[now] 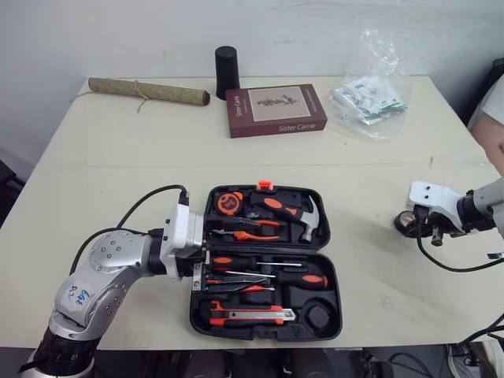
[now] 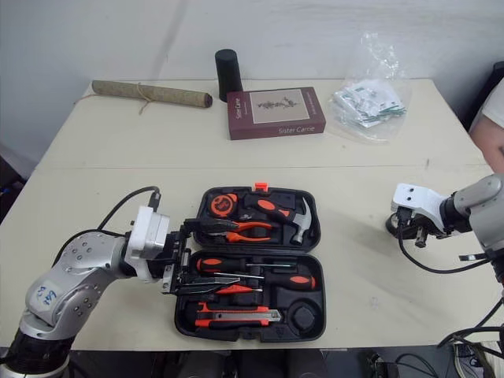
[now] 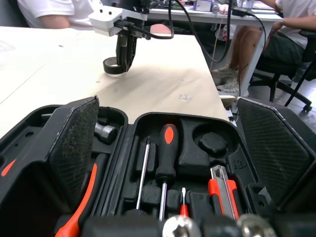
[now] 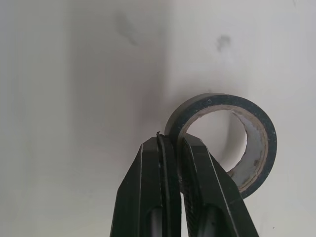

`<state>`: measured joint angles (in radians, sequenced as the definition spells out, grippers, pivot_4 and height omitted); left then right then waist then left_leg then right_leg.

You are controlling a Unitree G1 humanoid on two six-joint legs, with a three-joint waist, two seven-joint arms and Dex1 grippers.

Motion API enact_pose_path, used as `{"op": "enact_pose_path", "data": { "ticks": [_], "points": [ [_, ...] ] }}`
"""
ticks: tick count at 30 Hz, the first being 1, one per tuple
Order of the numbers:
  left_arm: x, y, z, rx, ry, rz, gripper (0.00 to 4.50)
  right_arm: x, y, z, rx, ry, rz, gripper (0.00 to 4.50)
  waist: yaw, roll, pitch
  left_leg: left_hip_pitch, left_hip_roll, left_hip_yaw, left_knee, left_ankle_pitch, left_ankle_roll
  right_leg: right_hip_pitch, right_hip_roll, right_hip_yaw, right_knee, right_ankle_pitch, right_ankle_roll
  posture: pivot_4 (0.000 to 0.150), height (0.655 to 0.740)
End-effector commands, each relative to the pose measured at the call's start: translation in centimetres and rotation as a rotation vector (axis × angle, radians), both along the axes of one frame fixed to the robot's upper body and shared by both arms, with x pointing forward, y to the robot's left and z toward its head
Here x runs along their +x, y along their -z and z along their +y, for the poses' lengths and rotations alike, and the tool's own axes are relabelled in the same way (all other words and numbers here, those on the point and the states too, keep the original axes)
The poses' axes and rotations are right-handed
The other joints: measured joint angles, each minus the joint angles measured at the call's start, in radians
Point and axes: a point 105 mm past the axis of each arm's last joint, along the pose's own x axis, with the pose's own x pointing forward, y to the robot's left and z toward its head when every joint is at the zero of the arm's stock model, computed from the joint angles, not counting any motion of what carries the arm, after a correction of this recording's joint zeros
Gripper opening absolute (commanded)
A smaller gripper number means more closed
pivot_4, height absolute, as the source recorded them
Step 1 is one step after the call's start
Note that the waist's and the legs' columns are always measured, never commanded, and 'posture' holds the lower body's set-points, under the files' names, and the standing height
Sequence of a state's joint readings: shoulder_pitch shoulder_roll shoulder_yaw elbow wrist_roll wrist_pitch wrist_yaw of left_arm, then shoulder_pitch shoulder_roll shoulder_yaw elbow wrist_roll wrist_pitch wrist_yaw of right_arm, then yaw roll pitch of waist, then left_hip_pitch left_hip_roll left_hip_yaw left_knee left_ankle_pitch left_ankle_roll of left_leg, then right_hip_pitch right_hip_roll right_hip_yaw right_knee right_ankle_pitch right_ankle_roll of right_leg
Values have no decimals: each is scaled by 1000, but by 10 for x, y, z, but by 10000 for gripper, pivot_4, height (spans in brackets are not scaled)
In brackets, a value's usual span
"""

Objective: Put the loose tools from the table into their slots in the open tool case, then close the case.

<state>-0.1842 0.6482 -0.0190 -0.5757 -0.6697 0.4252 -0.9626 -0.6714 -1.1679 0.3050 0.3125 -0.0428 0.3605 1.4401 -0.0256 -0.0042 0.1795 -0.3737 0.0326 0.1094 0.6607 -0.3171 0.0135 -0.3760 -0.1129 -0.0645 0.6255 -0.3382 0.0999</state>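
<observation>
The black tool case [image 1: 236,334] lies open in the middle of the table, holding a hammer [image 1: 307,220], pliers [image 1: 244,228], a tape measure [image 1: 230,202], screwdrivers [image 1: 291,277] and a utility knife [image 1: 248,315]. A round recess [image 1: 319,315] sits in its near right corner. My left gripper [image 1: 201,264] is open at the case's left edge, by the hinge, its fingers [image 3: 74,143] spread over both halves. At the table's right, my right gripper [image 4: 168,140] is shut on the wall of a black tape roll [image 4: 256,133], which rests on the table [image 1: 405,223].
At the back of the table lie a dark red book [image 1: 276,110], a black cylinder [image 1: 227,71], a rolled mat [image 1: 148,91] and a clear plastic bag [image 1: 368,98]. A person [image 1: 492,118] sits at the right edge. Bare table [image 1: 370,260] separates case and tape.
</observation>
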Motion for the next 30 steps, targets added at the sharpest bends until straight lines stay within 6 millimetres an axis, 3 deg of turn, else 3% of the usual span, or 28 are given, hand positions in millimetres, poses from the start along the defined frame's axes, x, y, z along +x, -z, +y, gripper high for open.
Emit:
{"op": "enact_pose_path", "data": {
  "ticks": [1, 4, 8, 11, 19, 30],
  "points": [
    [-11, -7, 1, 22, 68, -40, 45000, -34, -46, 75, 154, -274, 56, 105, -6, 2, 1, 0, 1, 0, 0, 0, 0, 0, 0, 0, 0, 0, 0, 1500, 7400],
    [-18, -2, 5, 43, 107, -28, 45000, -78, -40, 121, 196, -484, 166, 105, -5, 2, 1, 1, 4, -1, 0, -1, -2, 0, 3, 0, 1, 0, -1, 1500, 7400],
    [-24, 5, 12, 85, 129, -41, 45000, -112, -24, 146, 211, -607, 237, 105, 13, 0, 2, -2, 4, -4, 1, -2, -3, 1, 2, -3, -1, -1, -2, 1500, 7400],
    [-30, 16, 18, 134, 143, -51, 45000, -126, -13, 152, 194, -661, 262, 105, 17, 0, 2, -3, 1, -4, 3, -4, 0, 0, -1, -2, -1, -1, -1, 1500, 7400],
    [-43, 32, 23, 153, 129, 2, 45000, -150, 17, 161, 193, -756, 333, 105, 19, -1, 1, -2, 1, -4, 3, -4, 0, 1, -1, -2, -1, -1, -1, 1500, 7400],
    [-56, 33, 29, 174, 112, 36, 45000, -135, 43, 171, 182, -750, 297, 105, 7, -3, 0, -2, 2, -5, 3, -4, 0, 1, -1, -3, -1, -1, -2, 1500, 7400]
  ]
}}
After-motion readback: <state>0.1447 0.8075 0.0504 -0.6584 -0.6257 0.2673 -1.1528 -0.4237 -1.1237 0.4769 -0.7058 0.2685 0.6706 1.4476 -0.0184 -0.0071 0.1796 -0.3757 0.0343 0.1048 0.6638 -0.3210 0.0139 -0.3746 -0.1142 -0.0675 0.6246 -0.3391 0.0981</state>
